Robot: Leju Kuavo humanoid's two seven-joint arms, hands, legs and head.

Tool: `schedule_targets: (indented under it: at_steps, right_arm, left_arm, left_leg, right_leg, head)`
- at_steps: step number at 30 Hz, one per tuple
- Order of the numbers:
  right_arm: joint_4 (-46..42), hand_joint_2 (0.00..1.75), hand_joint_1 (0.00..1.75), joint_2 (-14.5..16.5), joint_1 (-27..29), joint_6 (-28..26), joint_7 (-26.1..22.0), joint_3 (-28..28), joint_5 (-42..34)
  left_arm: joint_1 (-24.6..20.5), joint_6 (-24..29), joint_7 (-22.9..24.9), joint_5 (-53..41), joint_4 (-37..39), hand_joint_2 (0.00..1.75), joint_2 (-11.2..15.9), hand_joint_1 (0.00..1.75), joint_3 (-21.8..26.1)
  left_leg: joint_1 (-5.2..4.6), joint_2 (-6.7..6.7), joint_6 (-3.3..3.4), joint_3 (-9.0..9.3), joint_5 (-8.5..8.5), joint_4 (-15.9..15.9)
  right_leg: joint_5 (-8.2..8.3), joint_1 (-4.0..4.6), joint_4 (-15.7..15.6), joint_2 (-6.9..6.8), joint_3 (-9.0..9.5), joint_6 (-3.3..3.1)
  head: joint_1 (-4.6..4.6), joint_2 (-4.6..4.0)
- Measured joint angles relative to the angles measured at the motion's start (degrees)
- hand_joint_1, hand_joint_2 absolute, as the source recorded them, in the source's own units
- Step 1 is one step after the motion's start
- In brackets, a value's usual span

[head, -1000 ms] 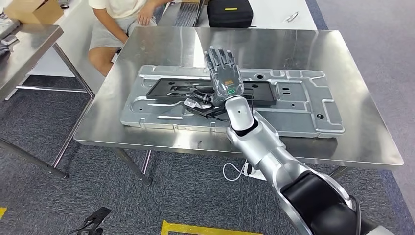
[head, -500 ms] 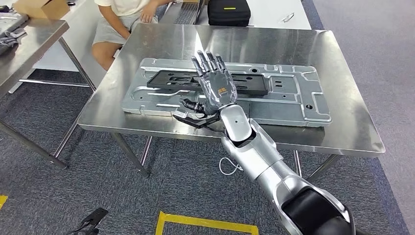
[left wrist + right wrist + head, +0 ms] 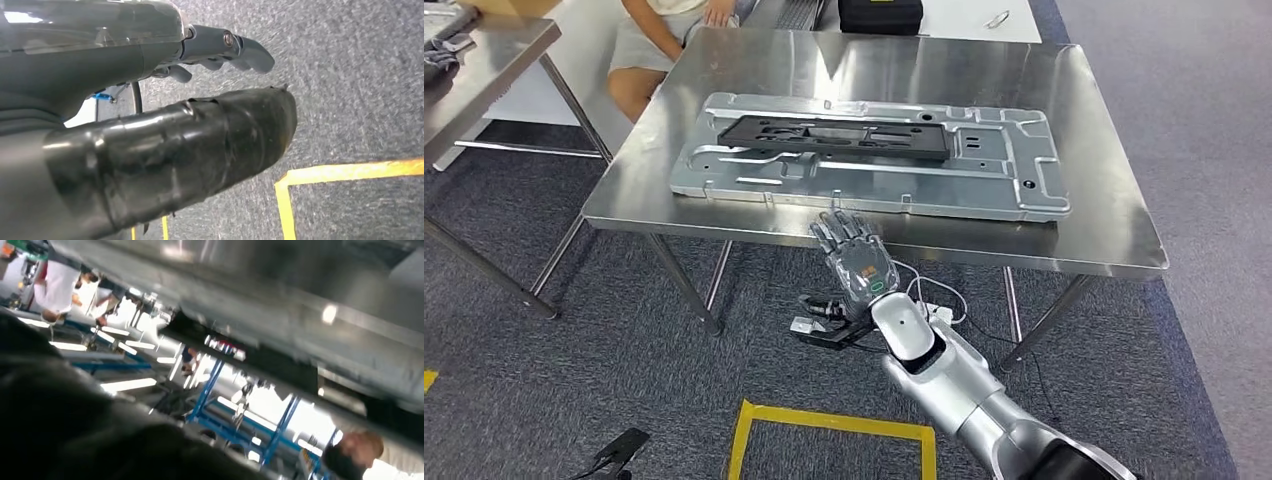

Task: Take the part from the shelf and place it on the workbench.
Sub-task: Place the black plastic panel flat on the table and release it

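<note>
The black part (image 3: 834, 137) lies flat on the big grey metal plate (image 3: 984, 180), and this plate lies on the steel workbench (image 3: 1114, 240). The part is in the far half of the plate, a little to the left of the middle, and nothing touches it.

A second ago the right hand (image 3: 856, 265) was over the plate, just beside the part. Half a second ago it was already at the near edge of the plate. Now it is off the workbench: it hangs in front of the near edge, over the carpet, with the fingers stretched and apart, and it holds nothing. The whole picture has also shifted, so the workbench looks farther away; I think the camera moves back together with the body, and the table itself does not move.

The left hand (image 3: 220, 47) hangs down over the carpet near a yellow tape line (image 3: 340, 170). Its fingers look loose and a little bent, and I see nothing in them.

At the far left a person (image 3: 659, 30) sits behind the workbench, and a black case (image 3: 879, 14) stands on the far table.

My judgement: the part is released and placed, so the task looks almost done. What remains is only to bring the right arm fully away.
</note>
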Motion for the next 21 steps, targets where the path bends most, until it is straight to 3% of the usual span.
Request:
schedule_targets:
  at_steps: [2,4,5,6,7,8,10,12,13,15,16,17,20,21]
  right_arm:
    - [1.44,0.00,0.00,-0.03,0.32,-0.22,0.12,0.25,-0.15]
    - [2.87,0.00,0.00,-0.04,0.52,0.59,0.66,0.36,-0.70]
    - [3.74,0.00,0.00,-0.10,0.82,1.26,1.22,0.37,-1.20]
    - [4.74,0.00,0.00,-0.21,1.26,1.91,1.92,0.35,-1.83]
    - [6.02,0.00,0.00,-0.47,2.00,2.34,2.86,0.20,-2.71]
    - [7.56,0.00,0.00,-0.88,2.97,2.65,3.85,-0.25,-3.95]
    - [10.92,0.00,0.00,-1.96,5.24,3.63,5.38,-2.20,-7.80]
    - [14.82,0.00,0.00,-3.29,7.79,6.18,6.36,-6.35,-13.94]
    - [16.99,0.00,0.00,-3.94,9.27,7.84,6.88,-9.07,-17.30]
    - [21.94,0.00,0.00,-5.26,13.15,11.64,8.27,-15.41,-24.10]
    - [24.12,0.00,0.00,-5.83,15.26,13.65,9.06,-18.34,-26.81]
    - [26.16,0.00,0.00,-6.31,17.54,15.67,10.01,-21.21,-29.14]
    - [30.78,0.00,0.00,-7.04,23.04,22.87,15.26,-28.12,-34.41]
    - [31.93,0.00,0.00,-6.91,24.29,26.48,18.48,-30.16,-36.04]
  left_arm:
    - [0.11,-0.04,0.06,0.00,0.01,0.00,0.09,0.00,0.00]
    - [0.13,-0.01,0.11,0.02,0.01,0.00,0.11,0.00,0.00]
    - [0.16,0.08,0.17,0.08,0.01,0.00,0.12,0.00,0.00]
    - [0.24,0.23,0.25,0.18,0.01,0.00,0.11,0.00,0.00]
    - [0.37,0.50,0.37,0.32,0.01,0.00,0.10,0.00,0.00]
    - [0.53,0.85,0.47,0.47,0.00,0.00,0.09,0.00,0.00]
    - [0.90,1.56,0.68,0.68,-0.09,0.00,0.10,0.00,0.00]
    - [1.66,1.85,0.71,0.57,-0.24,0.00,0.14,0.00,0.00]
    - [2.21,1.75,0.61,0.37,-0.28,0.00,0.16,0.00,0.00]
    - [3.25,1.22,0.18,-0.08,-0.30,0.00,0.14,0.00,-0.01]
    - [3.49,0.89,-0.10,-0.27,-0.30,0.00,0.10,0.00,-0.03]
    - [3.65,0.55,-0.47,-0.43,-0.30,0.00,0.06,0.00,-0.08]
    - [4.07,-0.67,-2.03,-1.23,-0.30,0.00,-0.02,0.00,-0.38]
    - [4.15,-0.85,-2.52,-1.72,-0.30,0.00,-0.06,0.00,-0.67]
  left_leg:
    - [0.21,-0.09,-0.71,-1.15,-3.38,2.49]
    - [0.36,-0.10,-1.31,-2.80,-9.27,8.92]
    - [0.43,-0.09,-1.55,-3.33,-11.24,12.43]
    - [0.49,-0.09,-1.72,-3.41,-12.04,15.03]
    - [0.57,-0.09,-1.80,-2.52,-11.38,15.84]
    - [0.65,-0.12,-1.79,-0.66,-9.95,14.82]
    - [0.76,-1.38,-1.39,5.50,-8.15,8.12]
    - [0.57,-3.04,-0.55,10.54,-9.49,1.10]
    - [0.35,-3.28,-0.10,11.54,-10.18,-0.58]
    - [0.09,-2.58,1.08,11.50,-9.70,-1.68]
    - [0.15,-2.19,1.73,11.19,-9.09,-1.86]
    - [0.26,-1.82,2.39,10.67,-8.36,-2.10]
    - [0.07,-0.35,3.42,8.39,-6.45,-2.10]
    - [-0.10,0.31,3.48,7.50,-5.92,-1.93]
  right_leg:
    - [1.53,-0.29,-0.55,-0.09,-1.06,-0.94]
    - [2.94,-0.26,-0.66,-0.11,-2.61,-1.31]
    - [3.60,-0.22,-0.63,-0.13,-3.46,-1.31]
    - [4.22,-0.19,-0.60,-0.16,-4.26,-1.24]
    - [4.84,-0.18,-0.56,-0.23,-5.07,-1.11]
    - [5.45,-0.18,-0.52,-0.28,-5.86,-0.92]
    - [6.54,-0.25,-0.42,-0.12,-7.13,-0.28]
    - [7.59,-0.25,-0.45,0.17,-7.75,0.61]
    - [8.13,-0.25,-0.66,0.24,-7.76,1.06]
    - [8.99,-0.35,-1.23,0.55,-7.57,2.02]
    - [8.31,-0.44,-1.05,0.62,-7.72,2.34]
    - [6.28,-0.52,0.18,0.62,-8.20,2.56]
    - [-3.05,-0.58,9.59,0.49,-10.40,2.87]
    - [-4.31,-0.58,12.89,0.46,-10.66,3.00]
  head:
    - [-0.04,0.00]
    - [-0.08,0.00]
    - [-0.07,0.00]
    - [-0.07,0.00]
    - [-0.08,0.00]
    - [-0.08,0.00]
    - [-0.09,0.00]
    - [-0.03,0.00]
    - [0.00,0.00]
    - [0.04,0.00]
    - [0.05,0.00]
    - [0.13,0.00]
    - [0.33,0.00]
    - [0.33,0.00]
